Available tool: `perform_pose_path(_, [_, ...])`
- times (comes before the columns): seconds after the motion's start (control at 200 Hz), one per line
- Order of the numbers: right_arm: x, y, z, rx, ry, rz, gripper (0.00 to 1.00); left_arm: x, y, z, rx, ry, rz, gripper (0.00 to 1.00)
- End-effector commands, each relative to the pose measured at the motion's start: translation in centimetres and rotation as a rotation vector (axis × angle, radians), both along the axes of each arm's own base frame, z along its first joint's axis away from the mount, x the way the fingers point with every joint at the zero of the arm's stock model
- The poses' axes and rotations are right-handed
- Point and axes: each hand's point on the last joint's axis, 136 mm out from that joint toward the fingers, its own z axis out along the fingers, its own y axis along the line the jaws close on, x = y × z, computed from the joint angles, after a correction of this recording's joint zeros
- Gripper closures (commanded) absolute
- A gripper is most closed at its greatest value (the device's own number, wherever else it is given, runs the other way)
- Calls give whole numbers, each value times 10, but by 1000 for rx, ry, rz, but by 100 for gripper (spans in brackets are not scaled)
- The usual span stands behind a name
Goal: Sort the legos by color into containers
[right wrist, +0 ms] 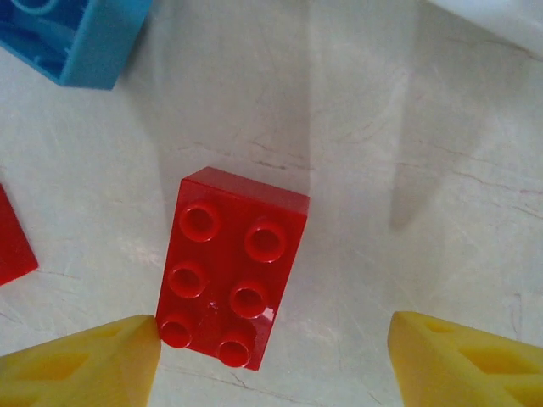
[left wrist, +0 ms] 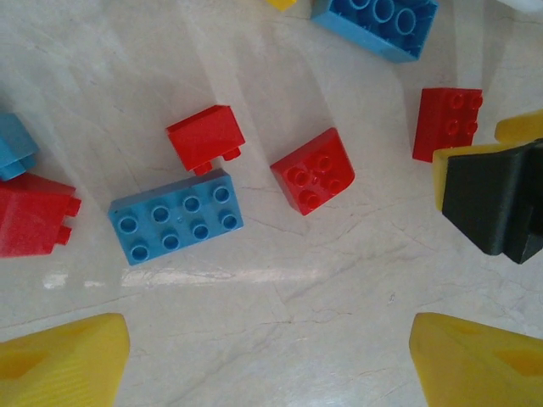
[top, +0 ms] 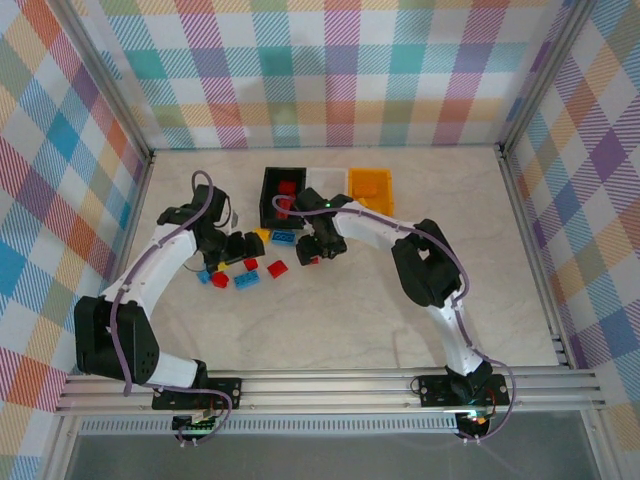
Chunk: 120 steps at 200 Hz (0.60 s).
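Three bins stand in a row at the back: a black bin with red bricks inside, a white bin and a yellow-orange bin. My right gripper is open low over a red six-stud brick; the left fingertip touches the brick's lower corner. My left gripper is open over bare table, just short of a blue eight-stud brick, a small red brick and a rounded red brick.
More loose bricks lie around: red, blue, red and blue at the left edge, a blue one. The right gripper's black and yellow finger is close on the left wrist view's right. Plaid walls enclose the table.
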Motion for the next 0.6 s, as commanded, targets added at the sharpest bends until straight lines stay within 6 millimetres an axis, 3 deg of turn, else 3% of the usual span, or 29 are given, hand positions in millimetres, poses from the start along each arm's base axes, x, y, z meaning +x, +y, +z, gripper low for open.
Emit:
perform_pose_path(0.0, [-3,-2,-16,-49,26,-6,31,-9,6,0,3,9,-1,14])
perform_pose_path(0.29, [3,11,-14,-51,9,8,35,-7,9,-1,-5,14,-9,13])
perform_pose_path(0.595, [13,21,-19,-56,-4,20,47,-7,12,-3,-9,28,-23,13])
